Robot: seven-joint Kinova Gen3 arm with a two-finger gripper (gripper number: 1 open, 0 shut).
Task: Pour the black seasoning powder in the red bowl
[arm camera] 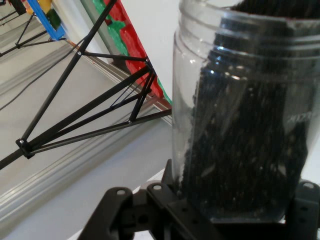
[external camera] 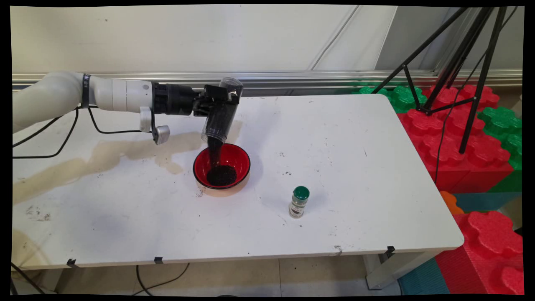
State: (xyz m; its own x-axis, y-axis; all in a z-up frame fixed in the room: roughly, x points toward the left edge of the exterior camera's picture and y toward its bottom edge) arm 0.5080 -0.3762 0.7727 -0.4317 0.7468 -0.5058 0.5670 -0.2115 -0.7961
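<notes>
Overhead, the end effector (external camera: 218, 99) pinches a tilted clear jar (external camera: 222, 112) above the red bowl (external camera: 222, 167).

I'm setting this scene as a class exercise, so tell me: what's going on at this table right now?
The gripper holds a clear jar tipped mouth-down over a red bowl on the table. Dark grains are streaming from the jar into the bowl, where a pile has already gathered; the jar is still partly full. A small spice bottle with a green cap stands upright to the bowl's right, apart from it. The arm's tan shadow falls across the table's left part.
</notes>
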